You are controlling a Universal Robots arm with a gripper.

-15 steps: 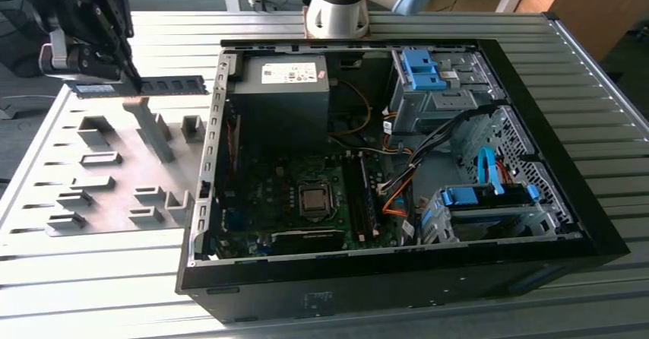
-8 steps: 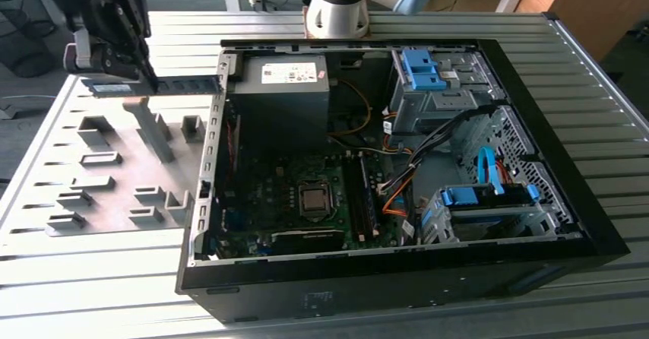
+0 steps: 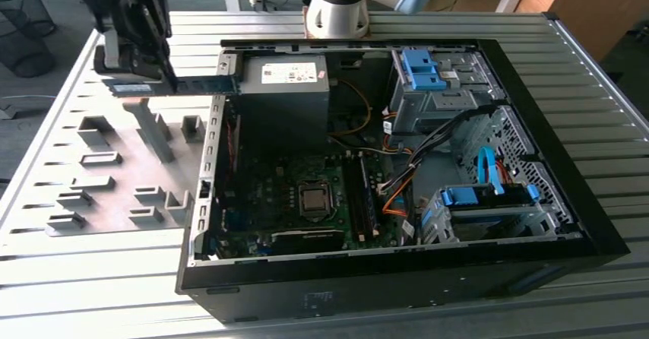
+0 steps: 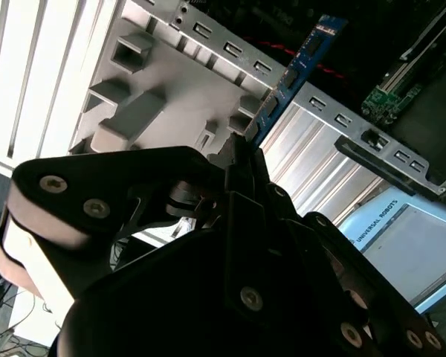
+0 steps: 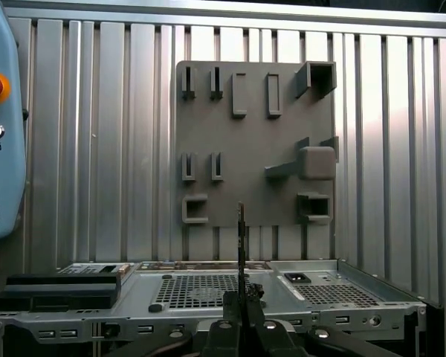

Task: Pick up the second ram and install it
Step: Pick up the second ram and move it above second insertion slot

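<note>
**Exterior view.** The gripper [image 3: 166,79] is recorded just outside the computer case [image 3: 568,225], beside its wall on the exterior view's left. It is clamped on the second ram [image 3: 197,85]. The strip is held level above the grey fixture plate [image 3: 112,164], with one end reaching the case wall. The motherboard slots [image 3: 357,194] are seen inside the case, well apart from the strip.

**Second wrist view.** The fingers [image 4: 234,160] are closed on the middle of the second ram [image 4: 297,67]. Its blue face and dark chips are made out here, pointing toward the case.

**First wrist view.** The second ram [image 5: 240,238] is presented edge-on, as a thin line rising from the gripper [image 5: 240,297]. Squareness of the hold is best judged here.

**Handling note.** It is judged that the strip should be kept firmly gripped, untwisted, and carried clear of the case wall.
</note>
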